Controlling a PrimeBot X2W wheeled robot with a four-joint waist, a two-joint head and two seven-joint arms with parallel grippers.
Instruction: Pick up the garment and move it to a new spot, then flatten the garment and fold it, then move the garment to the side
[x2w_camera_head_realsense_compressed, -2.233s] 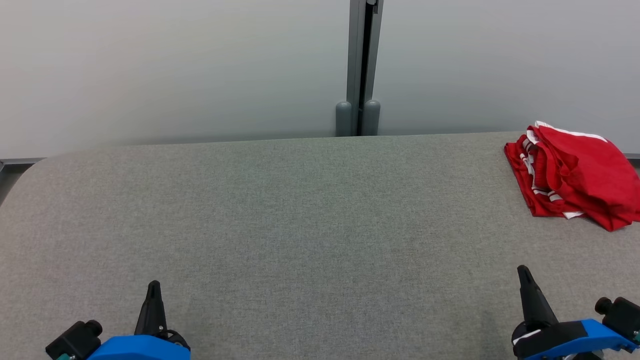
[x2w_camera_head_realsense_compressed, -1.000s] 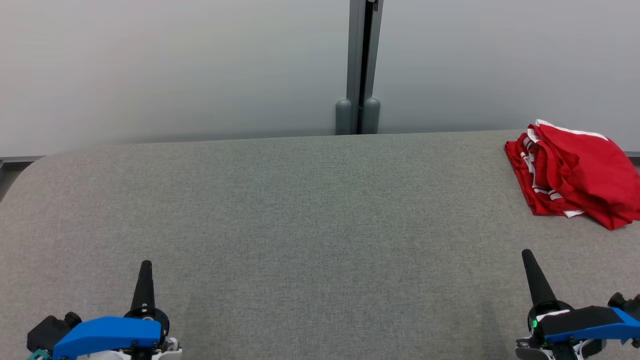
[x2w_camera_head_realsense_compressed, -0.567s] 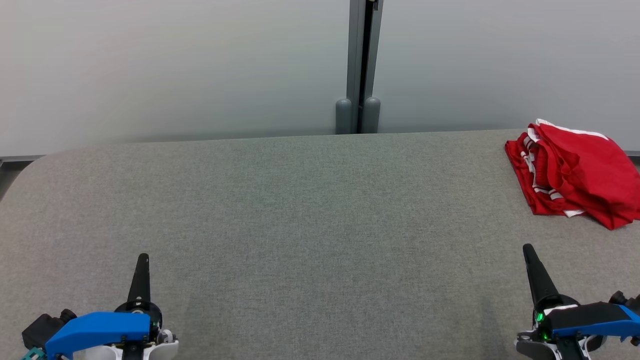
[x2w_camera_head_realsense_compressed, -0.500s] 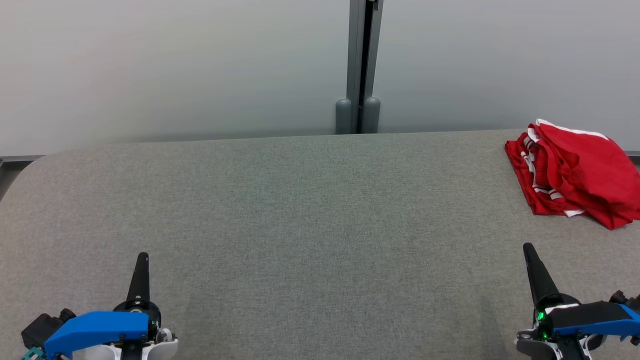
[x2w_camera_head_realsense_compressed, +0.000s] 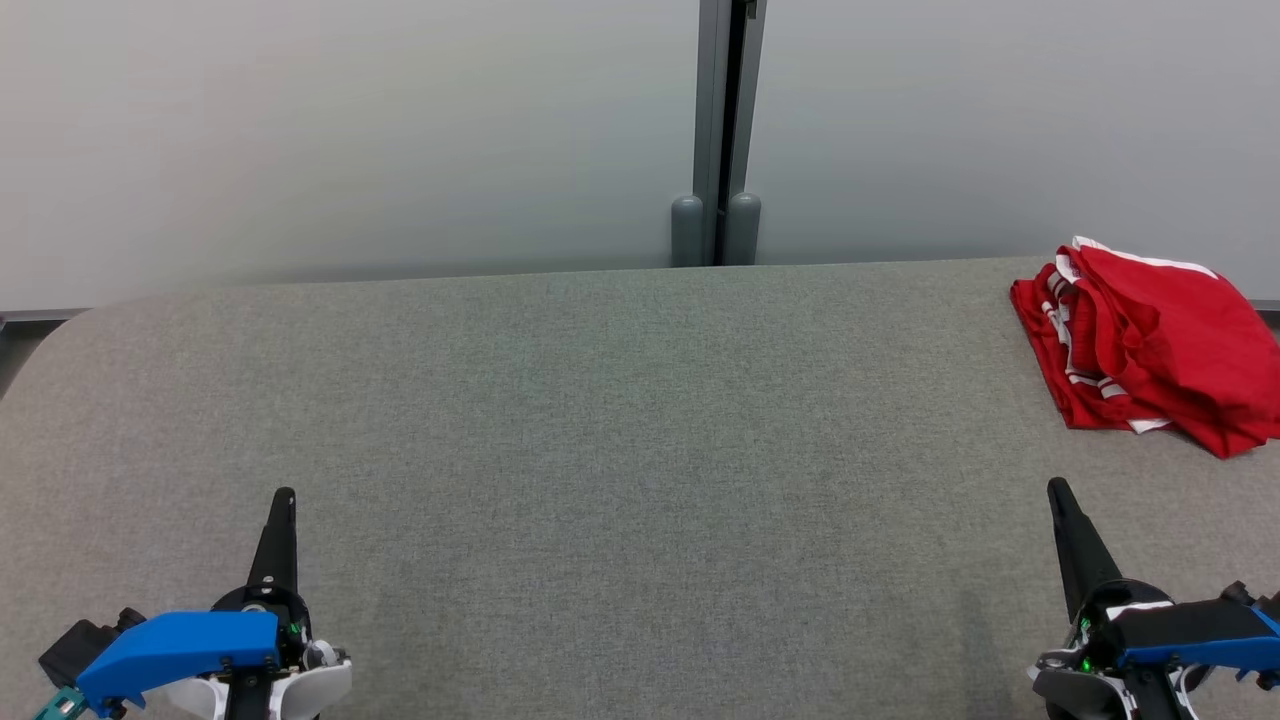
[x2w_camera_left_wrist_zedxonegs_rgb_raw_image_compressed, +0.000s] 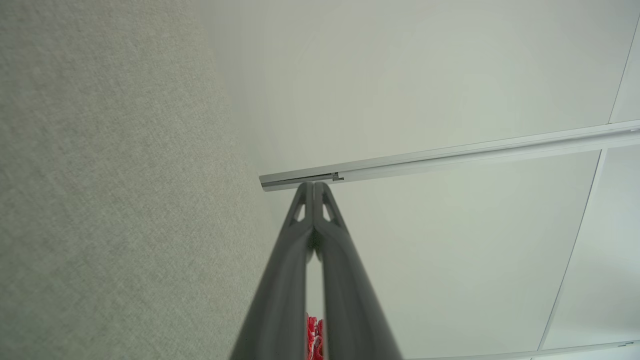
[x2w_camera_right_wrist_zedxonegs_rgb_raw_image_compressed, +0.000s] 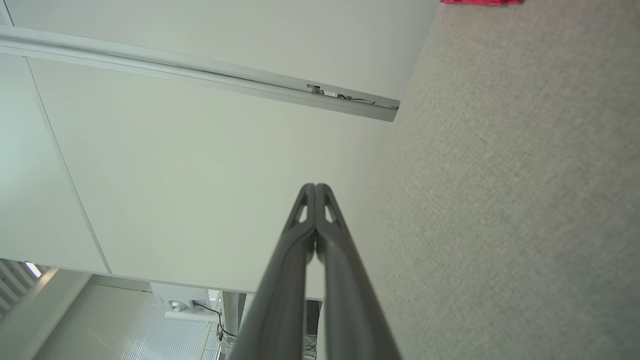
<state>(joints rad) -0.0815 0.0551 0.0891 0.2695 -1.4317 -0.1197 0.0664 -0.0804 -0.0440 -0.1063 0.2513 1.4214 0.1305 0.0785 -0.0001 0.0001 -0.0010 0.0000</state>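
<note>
Currently both arms low at near table edge, well apart. Left gripper and right gripper: fingers pressed together, holding nothing, pointing across the table. Red garment heaped far right, beyond right gripper.

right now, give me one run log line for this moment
garment: red, heaped, far right of table | left claw: shut, empty | right claw: shut, empty, short of garment | contact: none

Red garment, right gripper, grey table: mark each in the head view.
Red garment (x2w_camera_head_realsense_compressed: 1160, 345), head view, middle of the heap.
Right gripper (x2w_camera_head_realsense_compressed: 1056, 490), head view, tips of shut fingers.
Grey table (x2w_camera_head_realsense_compressed: 640, 450), head view, bare top.
</note>
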